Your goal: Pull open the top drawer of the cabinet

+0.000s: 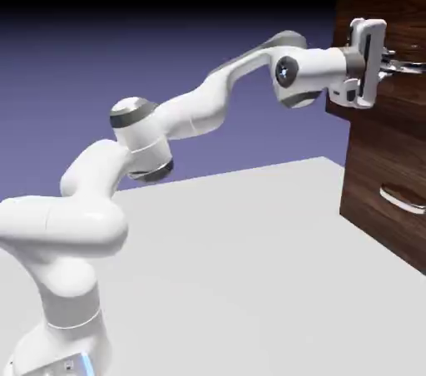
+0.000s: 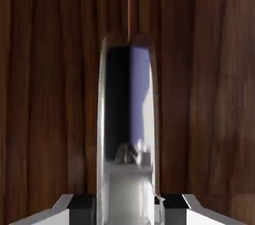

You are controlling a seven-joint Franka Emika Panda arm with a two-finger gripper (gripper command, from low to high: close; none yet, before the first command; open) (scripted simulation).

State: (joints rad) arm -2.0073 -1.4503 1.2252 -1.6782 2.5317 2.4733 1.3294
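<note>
Claw (image 1: 386, 67) was clamped on the handle (image 1: 408, 67) of the top drawer (image 1: 395, 21), at 2 o'clock in the exterior view. Drawer seemed slightly proud already. Best move: straight pull toward 9 o'clock, slow, level, no wrist twist; bar looked slick, could slip. Handle's far end ran off at 6 o'clock in the hand view; pad contact hard to make out.

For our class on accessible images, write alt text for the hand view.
A shiny silver handle, close up, stands upright in the picture against a dark wood-grain drawer front. At the bottom edge, the gripper's two finger tips are closed on the handle from either side.
</note>
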